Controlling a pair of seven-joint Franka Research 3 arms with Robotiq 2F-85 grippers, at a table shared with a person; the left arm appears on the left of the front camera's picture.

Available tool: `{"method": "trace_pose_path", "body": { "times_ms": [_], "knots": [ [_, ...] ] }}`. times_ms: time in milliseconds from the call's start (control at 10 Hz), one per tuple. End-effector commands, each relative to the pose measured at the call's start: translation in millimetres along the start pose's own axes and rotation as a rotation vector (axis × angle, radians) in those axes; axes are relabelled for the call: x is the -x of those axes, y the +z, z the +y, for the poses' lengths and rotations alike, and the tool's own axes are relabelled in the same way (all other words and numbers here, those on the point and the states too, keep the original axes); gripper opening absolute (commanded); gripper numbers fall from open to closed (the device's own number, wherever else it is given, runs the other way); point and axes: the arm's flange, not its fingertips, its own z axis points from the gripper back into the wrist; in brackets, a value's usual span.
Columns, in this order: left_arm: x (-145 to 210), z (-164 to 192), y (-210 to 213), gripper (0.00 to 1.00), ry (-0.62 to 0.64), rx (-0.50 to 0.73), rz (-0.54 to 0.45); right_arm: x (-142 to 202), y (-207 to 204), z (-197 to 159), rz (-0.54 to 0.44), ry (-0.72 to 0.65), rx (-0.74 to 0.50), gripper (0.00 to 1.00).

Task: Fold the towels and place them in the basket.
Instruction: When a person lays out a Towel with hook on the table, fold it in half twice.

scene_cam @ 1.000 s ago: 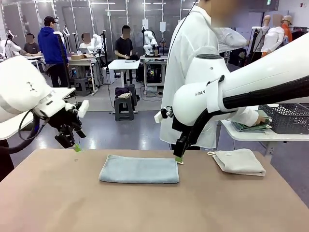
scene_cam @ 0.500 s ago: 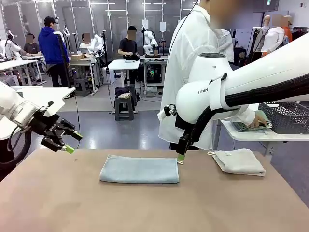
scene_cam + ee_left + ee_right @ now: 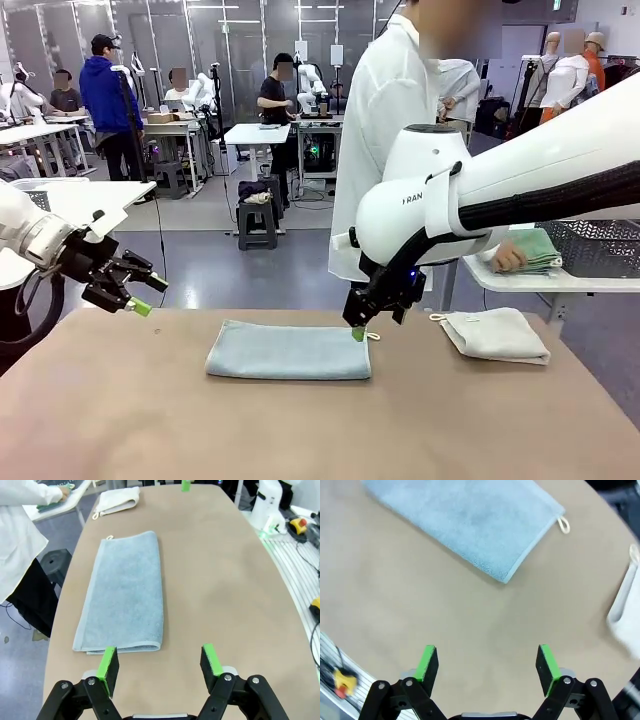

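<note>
Blue towel (image 3: 288, 352) lies folded once on tabletop (image 3: 100, 420); we judge second fold in hand. Left pincer (image 3: 148, 297) apart, off left end; right pincer (image 3: 358, 333) apart, empty, at far-right corner. Next: pinch corners, fold over. Basket (image 3: 600, 245) far right.

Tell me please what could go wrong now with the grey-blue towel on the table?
The open right gripper hangs at a corner of the grey-blue towel, by its loop; it may pinch only the top layer, so the fold could open.
The open left gripper hangs beyond the towel's other end, so a one-sided lift might let it sag.
</note>
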Motion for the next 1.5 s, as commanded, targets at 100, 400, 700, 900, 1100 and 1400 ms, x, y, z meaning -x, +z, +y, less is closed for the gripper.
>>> {"method": "trace_pose_path", "body": {
  "times_ms": [100,400,700,900,1100,1400],
  "knots": [
    [0,6,2,0.83,0.026,-0.010,-0.043,2,-9,14,-0.074,-0.292,-0.011,0.98],
    [-2,10,-4,0.83,0.052,-0.010,-0.045,-8,-18,7,-0.086,-0.419,-0.028,0.98],
    [4,1,-1,0.83,0.024,-0.007,-0.014,-4,-10,3,-0.069,-0.379,-0.033,0.98],
    [4,1,-1,0.83,0.024,-0.007,-0.014,-6,-12,3,-0.072,-0.394,-0.030,0.98],
    [4,1,-1,0.83,0.024,-0.007,-0.014,-38,-40,-3,-0.062,-0.444,-0.040,0.98],
    [4,1,-1,0.83,0.024,-0.007,-0.014,-67,-82,-16,-0.075,-0.531,-0.031,0.98]
  ]
}}
